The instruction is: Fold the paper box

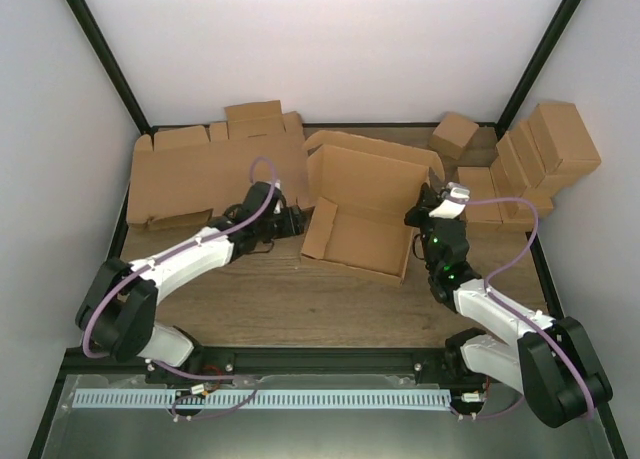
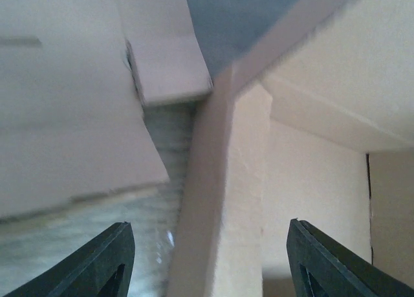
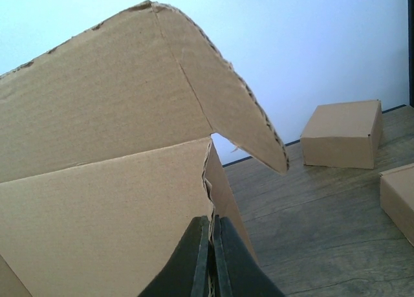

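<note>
The paper box [image 1: 365, 214] lies half-formed in the middle of the table, its tray walls up and its lid [image 1: 372, 169] raised behind. My left gripper [image 1: 297, 220] sits at the box's left side wall [image 1: 320, 229]. In the left wrist view that gripper [image 2: 208, 248] is open, and the upright wall edge [image 2: 217, 200] stands between the fingers [image 2: 107, 261] without touching them. My right gripper [image 1: 421, 217] is at the box's right side. In the right wrist view this gripper [image 3: 211, 242] is shut on the thin edge of the right wall [image 3: 116, 219], below the lid flap [image 3: 233, 109].
A pile of flat cardboard blanks [image 1: 200, 174] lies at the back left, just behind my left arm. Ready-made small boxes [image 1: 540, 154] cluster at the back right, and one [image 1: 453, 134] [image 3: 341, 134] stands apart. Black frame posts [image 1: 105, 54] flank the table.
</note>
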Tool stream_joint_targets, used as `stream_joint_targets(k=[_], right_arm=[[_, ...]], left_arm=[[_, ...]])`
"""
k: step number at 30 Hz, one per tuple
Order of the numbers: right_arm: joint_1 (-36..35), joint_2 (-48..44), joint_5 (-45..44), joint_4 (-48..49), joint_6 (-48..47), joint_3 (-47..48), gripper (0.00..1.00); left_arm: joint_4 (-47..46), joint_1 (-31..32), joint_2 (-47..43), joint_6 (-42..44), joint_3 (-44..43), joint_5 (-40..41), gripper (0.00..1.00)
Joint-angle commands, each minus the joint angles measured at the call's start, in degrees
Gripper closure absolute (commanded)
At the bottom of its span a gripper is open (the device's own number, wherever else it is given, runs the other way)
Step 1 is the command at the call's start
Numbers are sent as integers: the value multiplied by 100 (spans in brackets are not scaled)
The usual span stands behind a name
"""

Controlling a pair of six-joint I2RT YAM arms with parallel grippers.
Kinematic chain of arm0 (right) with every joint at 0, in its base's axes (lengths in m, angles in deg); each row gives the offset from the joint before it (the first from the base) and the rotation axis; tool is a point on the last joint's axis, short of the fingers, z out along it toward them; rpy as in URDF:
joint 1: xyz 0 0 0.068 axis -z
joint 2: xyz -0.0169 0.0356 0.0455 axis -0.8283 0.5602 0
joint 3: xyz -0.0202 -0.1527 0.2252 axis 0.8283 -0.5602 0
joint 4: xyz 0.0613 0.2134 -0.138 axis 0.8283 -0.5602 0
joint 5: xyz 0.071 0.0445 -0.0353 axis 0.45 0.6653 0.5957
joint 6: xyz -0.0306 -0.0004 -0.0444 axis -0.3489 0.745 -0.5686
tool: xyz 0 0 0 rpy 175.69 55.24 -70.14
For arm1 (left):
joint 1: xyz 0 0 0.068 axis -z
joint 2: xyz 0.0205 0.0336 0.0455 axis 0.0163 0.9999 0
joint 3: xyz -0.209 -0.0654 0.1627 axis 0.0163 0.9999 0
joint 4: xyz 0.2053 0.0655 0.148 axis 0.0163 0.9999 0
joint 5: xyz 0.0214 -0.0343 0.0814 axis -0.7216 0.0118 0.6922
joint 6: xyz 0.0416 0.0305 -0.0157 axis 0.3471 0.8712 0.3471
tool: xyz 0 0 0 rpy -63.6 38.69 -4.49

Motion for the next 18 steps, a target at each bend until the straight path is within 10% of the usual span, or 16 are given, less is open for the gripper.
stream_joint_targets(k=[1,18], right_arm=[[-81,192,419,-957,-73,-171,99],[-98,198,701,-1485,-189,230,99]], left_arm=[[282,-539,-166,981,-476,-531,33],[533,-789,1405,1792,-2993,-1284,62]])
